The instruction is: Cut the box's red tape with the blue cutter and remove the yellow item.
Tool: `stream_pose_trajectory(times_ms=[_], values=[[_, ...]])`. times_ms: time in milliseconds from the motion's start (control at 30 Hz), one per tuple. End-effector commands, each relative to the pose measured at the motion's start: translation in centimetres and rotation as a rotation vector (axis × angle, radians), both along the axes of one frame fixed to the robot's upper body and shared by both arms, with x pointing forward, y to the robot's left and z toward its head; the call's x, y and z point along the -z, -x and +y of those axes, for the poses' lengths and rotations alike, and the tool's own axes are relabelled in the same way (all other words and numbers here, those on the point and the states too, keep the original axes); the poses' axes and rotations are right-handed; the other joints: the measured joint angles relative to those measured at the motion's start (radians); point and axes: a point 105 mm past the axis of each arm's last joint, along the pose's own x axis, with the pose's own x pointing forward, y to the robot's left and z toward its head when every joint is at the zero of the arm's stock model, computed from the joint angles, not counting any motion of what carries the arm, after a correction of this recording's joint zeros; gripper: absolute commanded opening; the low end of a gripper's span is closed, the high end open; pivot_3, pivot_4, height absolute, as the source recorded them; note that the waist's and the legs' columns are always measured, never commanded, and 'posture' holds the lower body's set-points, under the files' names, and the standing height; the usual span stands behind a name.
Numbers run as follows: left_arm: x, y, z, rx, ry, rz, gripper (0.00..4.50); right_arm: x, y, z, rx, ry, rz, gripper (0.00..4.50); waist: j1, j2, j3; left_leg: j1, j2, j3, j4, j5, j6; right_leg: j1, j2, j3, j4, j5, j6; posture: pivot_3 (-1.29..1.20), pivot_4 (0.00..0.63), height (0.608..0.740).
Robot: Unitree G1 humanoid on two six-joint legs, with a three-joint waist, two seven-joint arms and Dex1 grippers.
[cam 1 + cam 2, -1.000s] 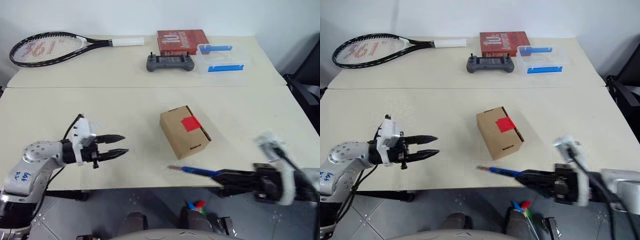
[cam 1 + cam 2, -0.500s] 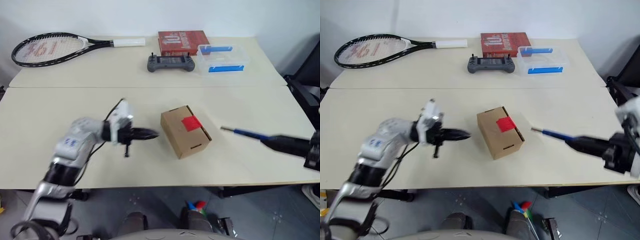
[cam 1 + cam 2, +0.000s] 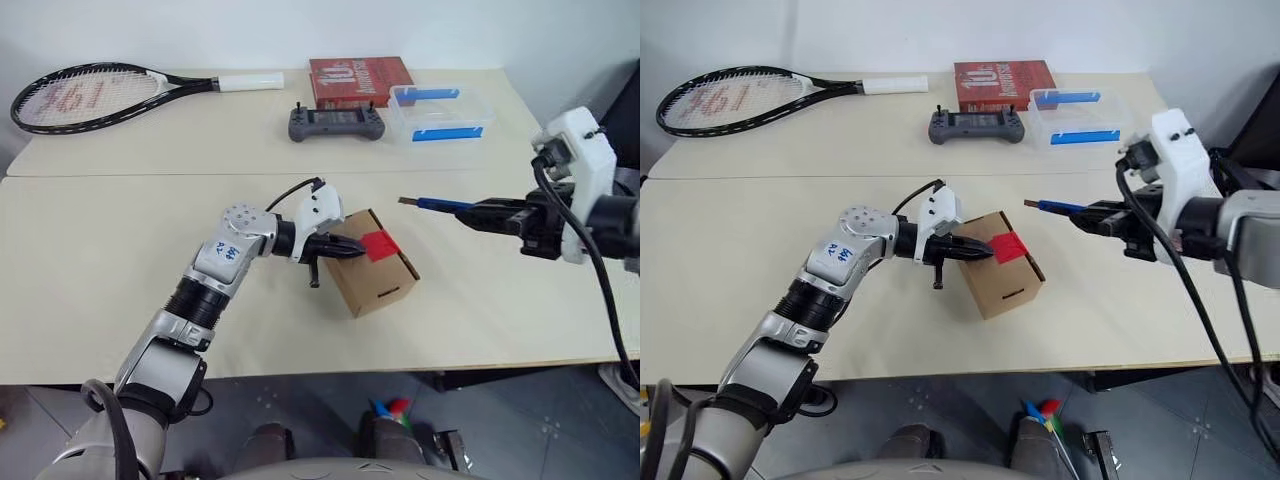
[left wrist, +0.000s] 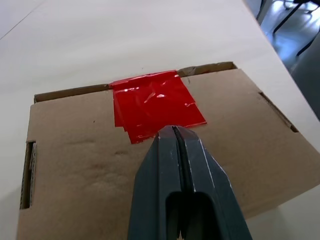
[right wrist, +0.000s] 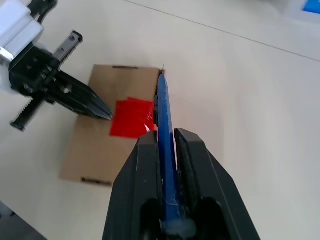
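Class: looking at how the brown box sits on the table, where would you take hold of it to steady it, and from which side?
Grip the box across its two long side walls, from the robot's left. It lies flat, its red tape faces up, and the blue cutter arrives from the right.

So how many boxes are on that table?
3: the brown box at the middle near the robot, a red printed box at the far edge, and a clear plastic container beside it.

The left gripper [image 3: 980, 253], fingers pressed together, rests on the box [image 3: 1002, 265] beside the red tape [image 3: 1008, 246]. The right gripper [image 3: 1090, 216] holds the blue cutter [image 3: 1055, 208] above the counter [image 3: 760, 220].
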Motion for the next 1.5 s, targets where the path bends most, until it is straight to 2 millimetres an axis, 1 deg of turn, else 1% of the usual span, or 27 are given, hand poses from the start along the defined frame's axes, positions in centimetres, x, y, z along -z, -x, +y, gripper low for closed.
stream_pose_trajectory(times_ms=[33,233,433,500,600,833,933,1033,1167,1333,1500], values=[[0.1,-0.1,0.1,-0.02,-0.016,-0.019,0.0,-0.4,-0.3,0.2,-0.007,0.025,0.024,0.16,0.002,0.0,0.0,0.0,0.0,0.0,0.0,0.0,0.0,0.0,0.0,0.0,0.0,0.0,0.0,0.0,0.15,0.74],[0.1,-0.3,-0.1,-0.03,-0.02,-0.024,0.0,-0.8,-1.2,0.5,-0.042,0.062,0.103,0.16,0.002,0.0,0.0,0.0,0.0,0.0,0.001,0.0,0.0,0.0,0.0,0.0,0.001,0.0,0.0,0.0,0.15,0.74],[0.6,0.0,-0.1,-0.036,-0.028,-0.012,0.0,-1.0,-2.1,0.6,-0.056,0.099,0.142,0.16,0.003,0.0,0.0,0.0,0.0,0.0,0.001,0.0,0.0,0.0,0.0,0.0,0.001,0.0,0.0,0.0,0.15,0.74],[0.8,0.1,-0.1,-0.045,-0.031,-0.011,0.0,-0.7,-2.4,0.8,-0.065,0.07,0.17,0.16,0.002,0.001,0.0,0.0,0.0,0.0,0.001,0.0,0.001,0.0,0.0,0.0,0.001,0.0,0.0,0.0,0.15,0.74],[0.9,0.2,-0.2,-0.05,-0.028,-0.005,0.0,-0.1,-2.8,0.5,-0.05,0.095,0.186,0.16,0.003,0.001,0.0,0.0,0.0,0.0,0.001,0.0,0.001,0.0,0.0,0.0,0.002,0.0,0.0,0.0,0.15,0.74],[0.8,0.7,-0.8,-0.046,-0.007,0.018,0.0,0.1,-2.9,0.4,-0.053,0.118,0.192,0.16,0.003,0.001,-0.001,0.0,0.0,0.0,0.001,0.0,0.001,0.0,0.0,0.0,0.002,0.001,0.0,0.0,0.15,0.74],[0.8,0.7,-0.9,-0.046,-0.008,0.018,0.0,-0.4,-3.0,0.3,-0.051,0.102,0.172,0.16,0.003,0.001,-0.001,0.0,0.0,0.0,0.001,0.0,0.001,0.0,0.0,0.0,0.002,0.001,0.001,0.0,0.15,0.74],[0.9,0.8,-0.9,-0.047,-0.009,0.023,0.0,-1.7,-3.1,0.6,-0.069,0.061,0.14,0.16,0.002,0.001,-0.001,0.0,0.0,0.0,0.001,0.0,0.001,0.0,0.0,0.0,0.002,0.001,0.001,0.0,0.15,0.74],[1.2,1.0,-0.9,-0.046,-0.012,0.029,0.0,-1.9,-3.2,0.4,-0.064,0.061,0.126,0.16,0.002,0.001,-0.001,0.0,0.0,0.0,0.0,0.0,0.001,0.0,0.0,0.0,0.002,0.001,0.001,0.0,0.15,0.74],[1.2,1.0,-0.9,-0.046,-0.014,0.028,0.0,-0.9,-3.4,0.4,-0.054,0.085,0.137,0.16,0.001,0.001,-0.001,0.0,0.0,0.0,0.0,0.0,0.001,0.0,0.0,0.0,0.002,0.001,0.001,0.0,0.15,0.74],[1.1,1.0,-0.8,-0.054,-0.011,0.028,0.0,0.1,-3.2,0.5,-0.069,0.081,0.156,0.16,0.001,0.001,-0.001,0.0,0.0,0.0,0.0,0.0,0.001,0.0,0.0,0.0,0.002,0.001,0.001,0.0,0.15,0.74]])
